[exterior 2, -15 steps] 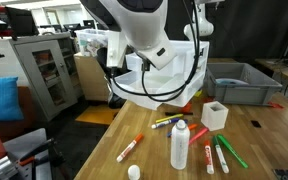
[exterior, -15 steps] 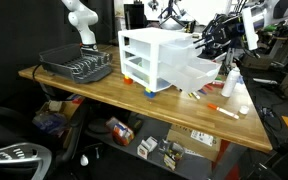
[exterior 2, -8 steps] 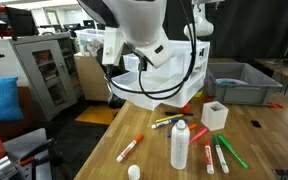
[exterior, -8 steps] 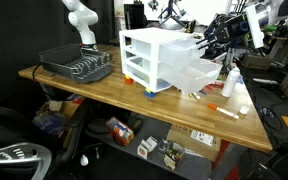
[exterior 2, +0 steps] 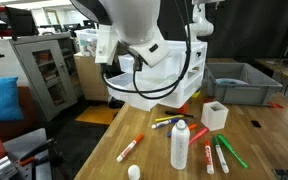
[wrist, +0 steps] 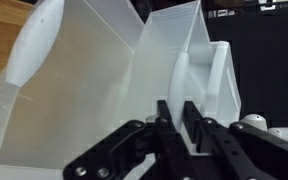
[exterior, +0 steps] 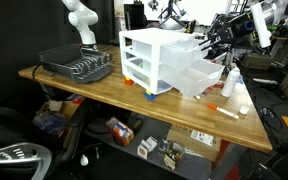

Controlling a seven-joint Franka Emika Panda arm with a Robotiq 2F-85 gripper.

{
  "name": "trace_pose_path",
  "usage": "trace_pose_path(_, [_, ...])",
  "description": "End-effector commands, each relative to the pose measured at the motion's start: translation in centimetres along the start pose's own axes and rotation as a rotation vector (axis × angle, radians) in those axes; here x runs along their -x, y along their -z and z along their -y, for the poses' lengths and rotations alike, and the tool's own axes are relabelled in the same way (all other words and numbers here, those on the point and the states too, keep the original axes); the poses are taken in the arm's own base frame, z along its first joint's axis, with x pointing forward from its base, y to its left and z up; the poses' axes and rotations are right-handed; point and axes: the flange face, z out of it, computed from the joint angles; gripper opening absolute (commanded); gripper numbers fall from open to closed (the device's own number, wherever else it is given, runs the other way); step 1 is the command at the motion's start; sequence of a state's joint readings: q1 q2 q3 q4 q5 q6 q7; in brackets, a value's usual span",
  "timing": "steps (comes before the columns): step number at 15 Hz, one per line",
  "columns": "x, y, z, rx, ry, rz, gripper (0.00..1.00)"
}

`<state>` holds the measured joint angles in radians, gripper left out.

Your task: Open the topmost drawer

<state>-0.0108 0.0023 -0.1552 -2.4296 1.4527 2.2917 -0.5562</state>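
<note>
Exterior view: white drawer unit (exterior: 144,55) sits mid tabletop (exterior: 104,95), drawer fronts facing 3 o'clock. The topmost drawer (exterior: 192,44) is partly slid out of the frame toward 3 o'clock. The claw (exterior: 214,46) is right at its front edge, with the arm coming in from 2 o'clock. A lower drawer (exterior: 199,78) is pulled out further, directly under it

Black dish rack (exterior: 76,66) is at 9 o'clock of the unit, near the tabletop's far end. White bottle (exterior: 229,82) stands at 3 o'clock of the unit, just past the lower drawer

Wrist view: claw (wrist: 179,108) comes up from 6 o'clock, its two black fingers (wrist: 165,118) nearly together with only a thin pale sliver between them. Translucent white drawer walls fill the view at 12 o'clock, too close to say which drawer. The claw is pinching the drawer lip

In an exterior view the white arm blocks part of the unit. On the tabletop at 6 o'clock of the arm: same bottle (exterior 2: 180,146), white cube (exterior 2: 215,115) at its 1 o'clock, loose markers (exterior 2: 130,149) around. Grey bin (exterior 2: 234,85) is at 3 o'clock
</note>
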Motion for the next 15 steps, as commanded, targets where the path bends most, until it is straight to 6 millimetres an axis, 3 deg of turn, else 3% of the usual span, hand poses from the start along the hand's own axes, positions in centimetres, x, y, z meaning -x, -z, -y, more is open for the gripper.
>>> trace_pose_path(1, [1.4, 1.0, -0.1, 0.031, 0.024, 0.026, 0.05])
trace_pose_path(8, [2.2, 1.2, 0.9, 0.016, 0.05, 0.041, 0.05])
trace_pose_path(15, [3.1, 0.6, -0.6, -0.014, -0.017, 0.075, 0.05])
